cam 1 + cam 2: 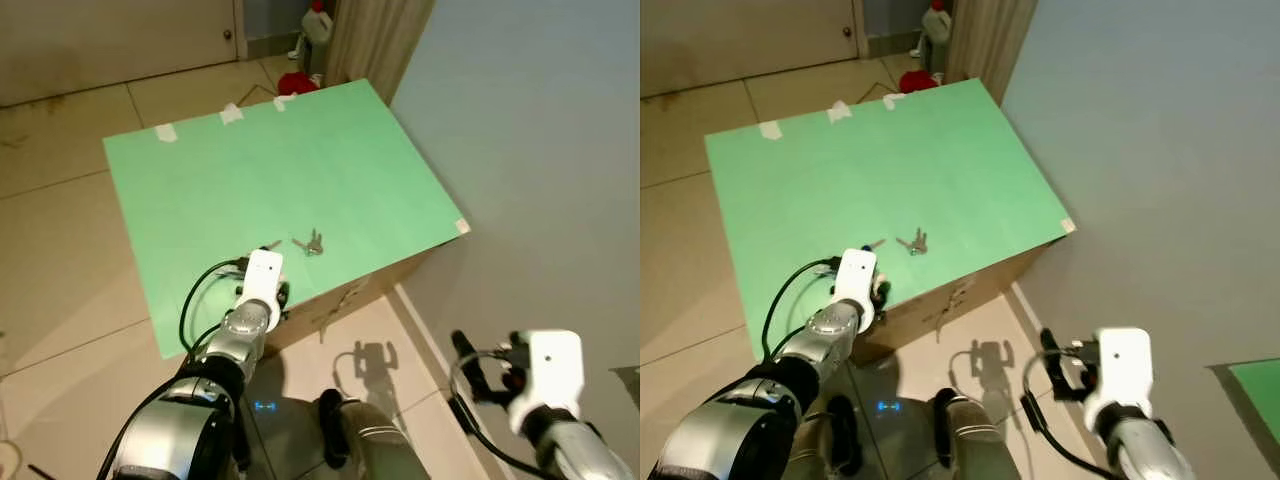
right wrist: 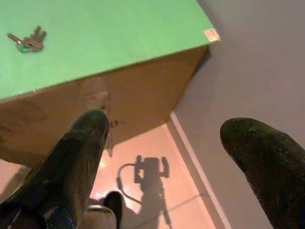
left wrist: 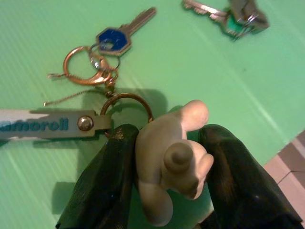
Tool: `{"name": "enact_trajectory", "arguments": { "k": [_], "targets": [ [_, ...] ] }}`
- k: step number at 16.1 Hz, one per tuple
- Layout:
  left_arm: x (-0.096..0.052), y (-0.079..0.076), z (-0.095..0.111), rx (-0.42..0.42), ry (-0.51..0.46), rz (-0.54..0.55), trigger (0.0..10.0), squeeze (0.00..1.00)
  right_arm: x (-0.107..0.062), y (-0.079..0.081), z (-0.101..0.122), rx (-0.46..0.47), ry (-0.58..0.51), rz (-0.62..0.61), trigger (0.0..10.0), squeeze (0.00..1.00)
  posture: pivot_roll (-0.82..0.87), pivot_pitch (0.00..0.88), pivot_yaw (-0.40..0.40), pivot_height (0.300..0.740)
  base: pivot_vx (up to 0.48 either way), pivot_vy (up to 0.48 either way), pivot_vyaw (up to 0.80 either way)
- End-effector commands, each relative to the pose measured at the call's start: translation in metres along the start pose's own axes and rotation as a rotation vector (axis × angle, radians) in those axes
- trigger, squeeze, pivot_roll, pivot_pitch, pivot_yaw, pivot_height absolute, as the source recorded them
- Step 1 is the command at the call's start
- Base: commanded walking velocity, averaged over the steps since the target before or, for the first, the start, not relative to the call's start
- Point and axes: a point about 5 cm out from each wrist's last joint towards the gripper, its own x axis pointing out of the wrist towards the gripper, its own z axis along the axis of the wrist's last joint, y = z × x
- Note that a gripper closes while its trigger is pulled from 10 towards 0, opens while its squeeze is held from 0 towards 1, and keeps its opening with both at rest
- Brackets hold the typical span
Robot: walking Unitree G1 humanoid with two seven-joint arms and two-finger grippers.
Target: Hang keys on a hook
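Two tools: left tool [image 3: 167,157] pinching cream charm [image 3: 174,160], keyring half hidden; right tool [image 2: 171,157] wide

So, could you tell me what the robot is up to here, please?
The left gripper is low over the green-covered box, its fingers closed on a pale figurine charm that belongs to a keychain with a blue-headed key. The charm is held just above the green surface. A second bunch of keys lies nearby. The right gripper hangs open beside the box.

Silver, jointed arms end in white boxy wrist housings, each looped by black cables. The left gripper [image 3: 167,191] and right gripper [image 2: 178,157] carry thick, rounded black fingers.
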Motion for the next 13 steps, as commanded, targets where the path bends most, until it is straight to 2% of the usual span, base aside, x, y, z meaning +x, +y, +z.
{"name": "enact_trajectory", "arguments": {
  "k": [1,2,5,6,8,11,13],
  "targets": [
    [0.002,-0.001,0.014,0.053,-0.050,-0.011,0.0,0.00,0.003,-0.005,-0.003,-0.007,0.007,-0.032,10.0,0.00,-0.35,0.231,-0.099,0.740,0.000,0.000,0.00],
    [0.002,0.004,0.023,0.114,-0.083,0.002,0.0,0.00,0.009,-0.003,-0.001,-0.001,-0.006,-0.029,10.0,0.00,-0.33,0.222,-0.095,0.740,0.000,0.000,0.00],
    [-0.003,0.022,0.052,0.098,-0.204,-0.021,0.0,0.00,0.028,0.006,0.004,0.008,-0.044,0.001,10.0,0.00,-0.28,0.186,-0.075,0.740,0.000,0.000,0.00],
    [-0.010,0.029,0.069,0.093,-0.292,-0.042,0.0,0.00,0.040,0.008,0.005,0.013,-0.061,0.008,10.0,0.00,-0.23,0.142,-0.054,0.740,0.000,0.000,0.00],
    [-0.025,0.035,0.088,0.065,-0.402,-0.079,0.0,0.00,0.055,0.013,0.009,0.018,-0.091,0.020,10.0,0.00,-0.18,0.088,-0.028,0.740,0.000,0.000,0.00],
    [-0.046,0.045,0.105,0.022,-0.522,-0.067,0.0,0.00,0.077,0.017,0.019,0.033,-0.143,0.015,10.0,0.00,-0.12,0.013,0.009,0.740,0.000,0.000,0.00],
    [-0.064,0.054,0.096,-0.029,-0.556,0.003,0.0,0.00,0.084,0.015,0.028,0.042,-0.193,0.002,10.0,0.00,-0.11,0.000,0.024,0.740,0.000,0.000,0.00]
  ]
}}
